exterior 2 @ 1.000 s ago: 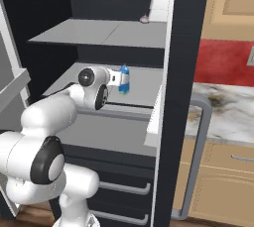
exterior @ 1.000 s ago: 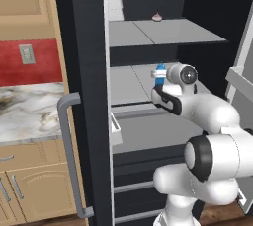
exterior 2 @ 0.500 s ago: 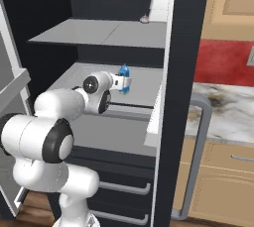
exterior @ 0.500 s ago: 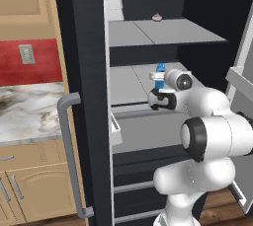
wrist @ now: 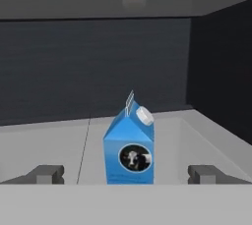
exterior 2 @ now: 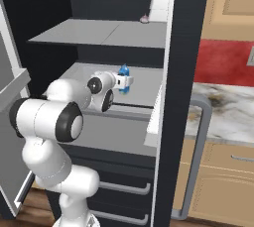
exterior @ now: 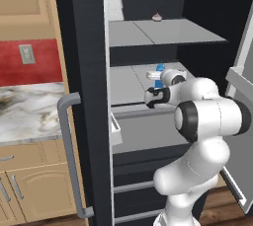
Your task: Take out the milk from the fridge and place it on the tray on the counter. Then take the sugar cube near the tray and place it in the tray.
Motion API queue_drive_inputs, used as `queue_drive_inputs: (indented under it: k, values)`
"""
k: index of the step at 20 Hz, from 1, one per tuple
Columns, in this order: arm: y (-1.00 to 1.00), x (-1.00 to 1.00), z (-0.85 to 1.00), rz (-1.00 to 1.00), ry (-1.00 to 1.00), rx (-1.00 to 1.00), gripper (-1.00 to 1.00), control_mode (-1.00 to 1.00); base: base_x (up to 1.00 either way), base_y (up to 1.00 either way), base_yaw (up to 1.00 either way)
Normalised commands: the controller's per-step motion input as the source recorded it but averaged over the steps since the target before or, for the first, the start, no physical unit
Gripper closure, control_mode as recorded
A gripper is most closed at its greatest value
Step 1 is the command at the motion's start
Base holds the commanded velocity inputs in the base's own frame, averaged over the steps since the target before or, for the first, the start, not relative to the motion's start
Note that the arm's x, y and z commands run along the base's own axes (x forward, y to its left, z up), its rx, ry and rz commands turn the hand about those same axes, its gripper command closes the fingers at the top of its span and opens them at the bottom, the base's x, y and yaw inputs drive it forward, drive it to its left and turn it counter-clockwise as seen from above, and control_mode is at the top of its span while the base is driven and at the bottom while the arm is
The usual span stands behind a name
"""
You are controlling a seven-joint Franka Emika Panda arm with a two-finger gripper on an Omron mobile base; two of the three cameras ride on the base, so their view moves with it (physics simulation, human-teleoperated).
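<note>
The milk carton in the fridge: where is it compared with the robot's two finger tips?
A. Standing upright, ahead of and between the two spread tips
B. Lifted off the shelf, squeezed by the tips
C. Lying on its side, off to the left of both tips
A: in the hand view the milk carton stands upright on the grey shelf, centred ahead of the open gripper, with a gap to each tip.

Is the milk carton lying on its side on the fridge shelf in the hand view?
No, the milk carton stands upright on the grey shelf, gable top and white cap uppermost.
</note>
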Motion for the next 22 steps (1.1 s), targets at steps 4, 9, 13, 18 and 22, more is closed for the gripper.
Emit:
queue_drive_inputs:
  k: [4,9,13,18,22]
  values:
    - [-0.07,0.23,-0.12,0.00,-0.03,0.00,-1.00,-1.00,0.00,0.00,0.00]
    - [-0.04,0.21,-0.12,0.00,-0.04,0.00,-1.00,-1.00,0.00,0.00,0.00]
    - [-0.05,0.21,-0.03,0.00,-0.03,0.00,-1.00,-1.00,0.00,0.00,0.00]
    - [-0.18,0.17,-0.01,0.00,-0.02,0.00,-1.00,-1.00,0.00,0.00,0.00]
    - [-0.08,0.23,-0.03,0.00,0.00,0.00,-1.00,-1.00,0.00,0.00,0.00]
